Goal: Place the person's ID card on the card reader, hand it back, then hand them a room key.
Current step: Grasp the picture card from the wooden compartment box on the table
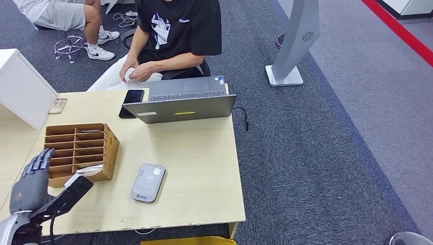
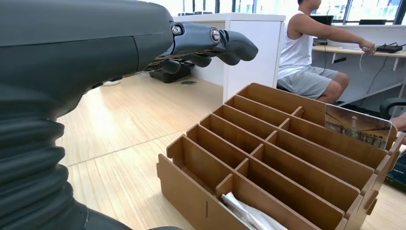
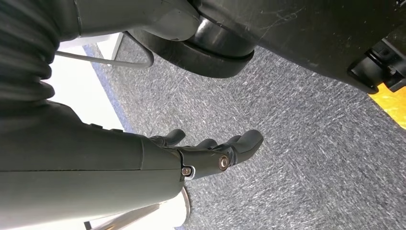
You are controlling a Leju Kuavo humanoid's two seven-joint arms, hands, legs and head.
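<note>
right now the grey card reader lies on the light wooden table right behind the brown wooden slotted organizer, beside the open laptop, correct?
Not quite. The head view shows the grey card reader on the light wooden table at the near right of the brown wooden slotted organizer, well short of the open laptop.

Grey card reader (image 1: 147,182) flat on table, room key (image 2: 356,126) upright in organizer slot

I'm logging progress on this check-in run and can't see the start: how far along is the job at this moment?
Nothing looks done yet. The card reader lies bare on the table, with no card on it. The left hand hovers empty beside the wooden organizer; the right hand hangs empty over the carpet. The seated person offers no visible card. Reading the ID, returning it and giving a room key all appear left.
</note>
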